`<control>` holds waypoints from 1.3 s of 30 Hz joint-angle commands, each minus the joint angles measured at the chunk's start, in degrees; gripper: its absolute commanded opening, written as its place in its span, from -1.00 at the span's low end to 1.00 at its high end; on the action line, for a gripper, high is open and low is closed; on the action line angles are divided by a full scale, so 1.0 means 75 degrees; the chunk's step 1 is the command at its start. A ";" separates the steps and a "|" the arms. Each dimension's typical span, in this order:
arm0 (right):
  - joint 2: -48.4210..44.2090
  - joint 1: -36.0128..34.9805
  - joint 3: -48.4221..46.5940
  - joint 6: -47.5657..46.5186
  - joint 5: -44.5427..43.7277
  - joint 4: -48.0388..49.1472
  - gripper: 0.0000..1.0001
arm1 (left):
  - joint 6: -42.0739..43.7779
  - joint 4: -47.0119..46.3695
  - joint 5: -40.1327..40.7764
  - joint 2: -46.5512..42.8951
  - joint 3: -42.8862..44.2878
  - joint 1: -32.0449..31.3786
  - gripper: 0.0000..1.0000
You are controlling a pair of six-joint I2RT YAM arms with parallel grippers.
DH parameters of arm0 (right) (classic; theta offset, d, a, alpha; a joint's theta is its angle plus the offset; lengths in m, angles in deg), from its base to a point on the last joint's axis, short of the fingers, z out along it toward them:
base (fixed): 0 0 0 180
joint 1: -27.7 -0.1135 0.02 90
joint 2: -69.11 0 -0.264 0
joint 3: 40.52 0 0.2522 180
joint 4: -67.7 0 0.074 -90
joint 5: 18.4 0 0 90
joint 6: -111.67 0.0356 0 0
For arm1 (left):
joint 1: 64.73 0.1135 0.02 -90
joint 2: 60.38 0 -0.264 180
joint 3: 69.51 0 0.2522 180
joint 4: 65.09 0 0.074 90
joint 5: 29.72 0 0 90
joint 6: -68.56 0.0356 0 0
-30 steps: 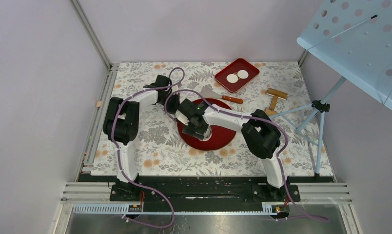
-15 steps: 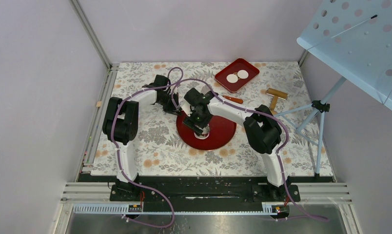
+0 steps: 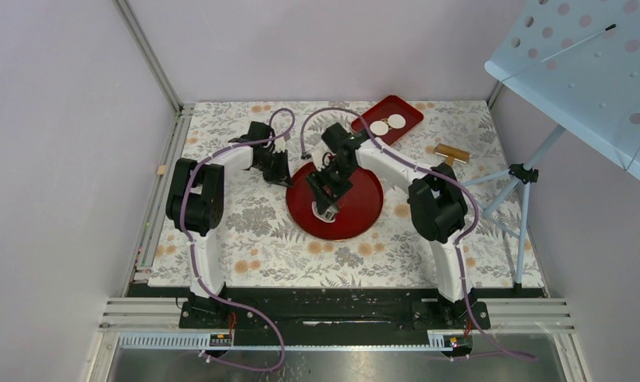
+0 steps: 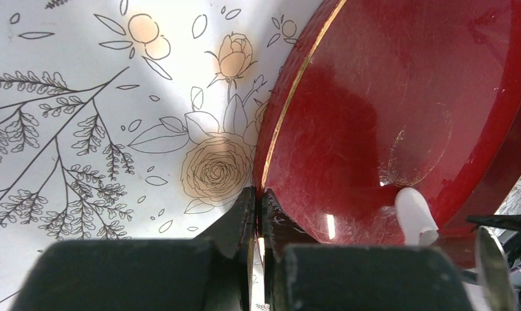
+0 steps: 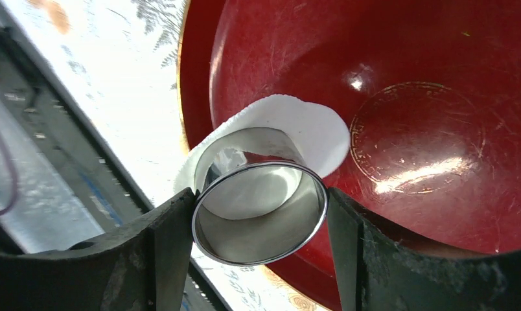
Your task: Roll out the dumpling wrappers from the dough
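Note:
The dough (image 5: 310, 126) is a flattened white patch stuck to the ring cutter, above the near side of the round red plate (image 5: 426, 71). It also shows in the left wrist view (image 4: 413, 217). My right gripper (image 5: 261, 214) is shut on the metal ring cutter (image 5: 259, 204), which is lifted with the dough stuck to it; it shows in the top view (image 3: 329, 203) too. My left gripper (image 4: 258, 201) is shut on the plate's left rim (image 3: 297, 187). Two dumpling wrappers (image 3: 379, 127) (image 3: 396, 121) lie in the red rectangular tray (image 3: 404, 107) at the back.
A wooden roller (image 3: 452, 153) lies right of the tray. A blue perforated stand (image 3: 532, 171) rises at the right edge. The flowered mat (image 3: 245, 231) covers the table. The right arm hides the space between plate and tray.
My right arm has turned and risen, lifting the ring cutter over the plate's near-left part. The plate has shifted slightly toward the back. The left gripper stays on the rim.

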 commanded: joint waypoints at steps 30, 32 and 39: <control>0.0417 0.0892 -0.2268 0.0876 0.1573 -0.0402 -1.00 | -0.0146 -0.0176 0.0083 0.0030 -0.0054 0.0083 -1.00; 0.0615 0.0881 -0.2424 0.1058 0.1863 -0.0402 -1.00 | -0.0146 -0.0168 0.0082 0.0040 -0.0050 0.0083 -1.00; 0.1709 0.0858 -0.3145 0.1637 0.2752 -0.0384 -1.00 | -0.0146 -0.0163 0.0071 0.0050 -0.0046 0.0083 -1.00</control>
